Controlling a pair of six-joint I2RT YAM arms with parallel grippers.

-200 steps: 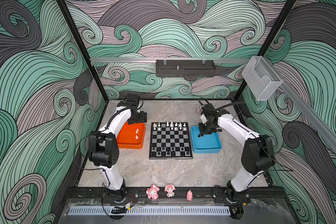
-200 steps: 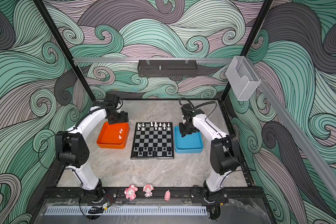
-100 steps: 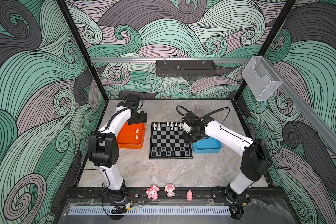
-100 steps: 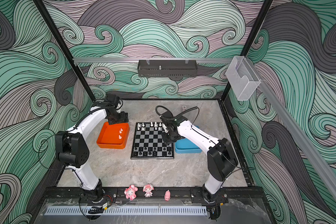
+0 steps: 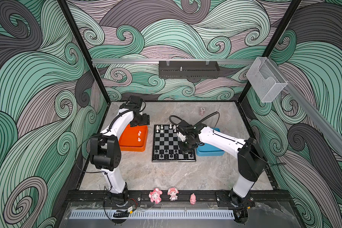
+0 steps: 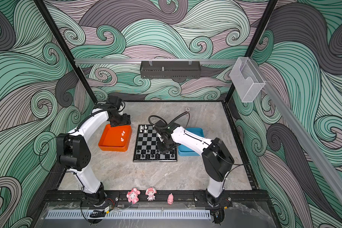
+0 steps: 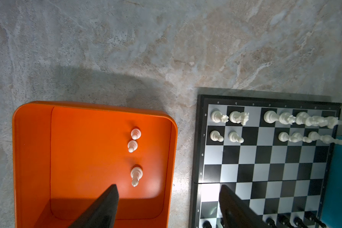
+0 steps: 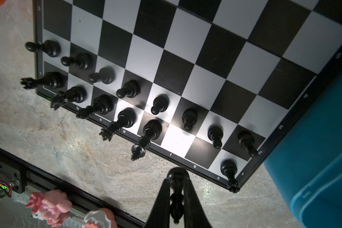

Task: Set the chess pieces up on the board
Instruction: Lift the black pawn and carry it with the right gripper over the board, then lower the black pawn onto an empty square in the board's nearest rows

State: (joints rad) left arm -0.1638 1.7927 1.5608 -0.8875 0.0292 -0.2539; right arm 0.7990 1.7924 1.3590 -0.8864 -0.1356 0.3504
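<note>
top views: high, front, downward | wrists: near, share board [image 7: 265, 158]

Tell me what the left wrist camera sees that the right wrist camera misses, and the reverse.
Left wrist only: three white pieces in the orange tray, white rows on the board, open jaws. Right wrist only: a black piece pinched in shut jaws, pink toys. Both: the board, the black rows, the blue tray.

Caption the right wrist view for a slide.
Right gripper shut on a black chess piece, near the board's two vacant back-row squares.
</note>
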